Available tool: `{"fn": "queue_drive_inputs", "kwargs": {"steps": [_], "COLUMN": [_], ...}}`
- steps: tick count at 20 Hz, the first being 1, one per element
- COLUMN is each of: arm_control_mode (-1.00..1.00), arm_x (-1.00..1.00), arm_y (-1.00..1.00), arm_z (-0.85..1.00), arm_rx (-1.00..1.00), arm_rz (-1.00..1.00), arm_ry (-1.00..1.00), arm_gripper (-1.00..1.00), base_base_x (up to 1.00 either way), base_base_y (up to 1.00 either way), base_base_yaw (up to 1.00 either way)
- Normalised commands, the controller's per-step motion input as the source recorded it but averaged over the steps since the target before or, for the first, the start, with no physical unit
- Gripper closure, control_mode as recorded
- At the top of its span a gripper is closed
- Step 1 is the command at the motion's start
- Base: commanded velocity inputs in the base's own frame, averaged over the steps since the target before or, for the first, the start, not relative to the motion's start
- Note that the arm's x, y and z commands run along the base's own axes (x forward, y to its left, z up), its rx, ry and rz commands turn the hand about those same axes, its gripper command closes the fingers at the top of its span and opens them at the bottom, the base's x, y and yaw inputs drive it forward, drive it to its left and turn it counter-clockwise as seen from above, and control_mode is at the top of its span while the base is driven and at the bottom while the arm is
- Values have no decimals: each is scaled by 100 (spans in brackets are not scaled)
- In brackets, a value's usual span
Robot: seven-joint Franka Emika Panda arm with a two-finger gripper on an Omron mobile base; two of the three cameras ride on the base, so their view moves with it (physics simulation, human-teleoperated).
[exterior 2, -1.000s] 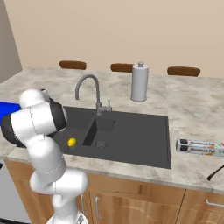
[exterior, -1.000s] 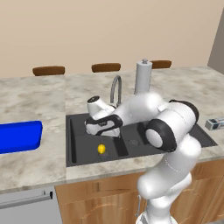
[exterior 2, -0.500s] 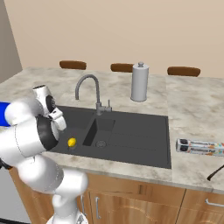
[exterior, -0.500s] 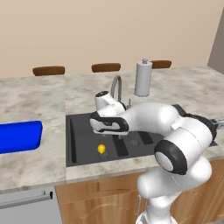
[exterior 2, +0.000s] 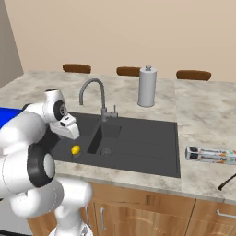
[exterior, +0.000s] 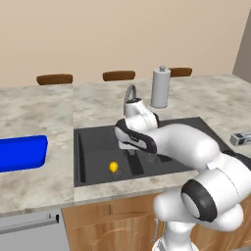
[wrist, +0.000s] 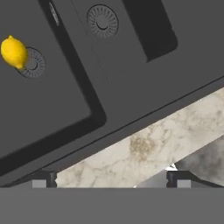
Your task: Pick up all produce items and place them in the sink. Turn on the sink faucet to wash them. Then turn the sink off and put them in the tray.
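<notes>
I see the lemon [wrist: 14, 52], small and bright yellow, lying in the black sink [exterior: 93, 142], touching the round drain of its large basin, well off to the upper left of my gripper [wrist: 111, 178] in the hand view. The grey gooseneck faucet [exterior 2: 94, 94] stands upright at the sink's back rim. The blue tray [exterior: 22, 153] lies flat on the counter, well apart.

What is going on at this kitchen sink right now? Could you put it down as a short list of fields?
fruit: small yellow lemon-like fruit lying in the sink, beside a round drain
sink: black matte double-basin sink set in the marble counter
tap: slim grey gooseneck faucet, no water visible
tray: bright blue shallow tray, left of the sink
gripper: robot gripper open, holding nothing, above the sink's edge
</notes>
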Motion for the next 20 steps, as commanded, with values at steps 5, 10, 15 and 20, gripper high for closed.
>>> {"fn": "queue_drive_inputs", "kwargs": {"steps": [5,10,15,20], "arm_control_mode": [-100,-100,-100,-100], "arm_x": [-21,-2,30,41], "arm_y": [-72,-65,-46,-34], "arm_z": [22,22,23,20], "arm_rx": [8,9,12,14], "arm_rz": [4,6,14,15], "arm_ry": [2,0,-4,-11], "arm_gripper": [-100,-100,-100,-100], "base_base_x": [0,0,0,0], "base_base_y": [0,0,0,0], "base_base_yaw": [0,0,0,0]}}
